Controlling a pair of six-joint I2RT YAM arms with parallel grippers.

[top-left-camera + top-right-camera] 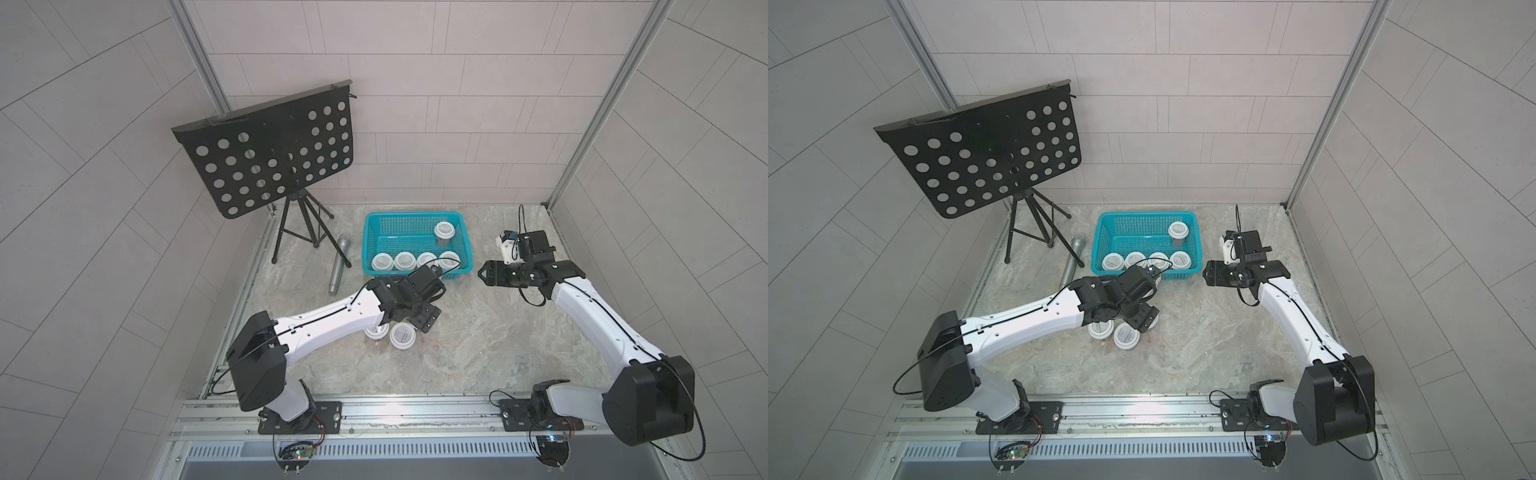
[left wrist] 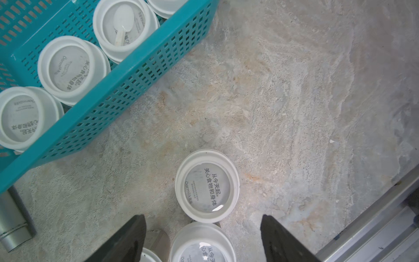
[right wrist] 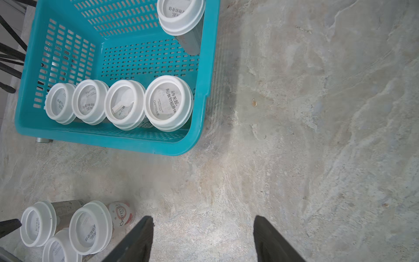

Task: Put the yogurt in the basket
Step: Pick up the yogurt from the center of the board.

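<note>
Bare tabletop (image 1: 478,328) between basket (image 1: 413,214) and right claw (image 3: 203,228) (cup cluster (image 1: 402,336) crowded beneath left claw (image 2: 203,219))

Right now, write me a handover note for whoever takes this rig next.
Grippers: left gripper open, empty, over the three loose yogurt cups in front of the basket; right gripper open, empty, beside the basket.
Done: five cups are in the basket, a row of four along its near wall and a fifth cup in a far corner.
Left: put the three loose yogurt cups in the basket.
</note>
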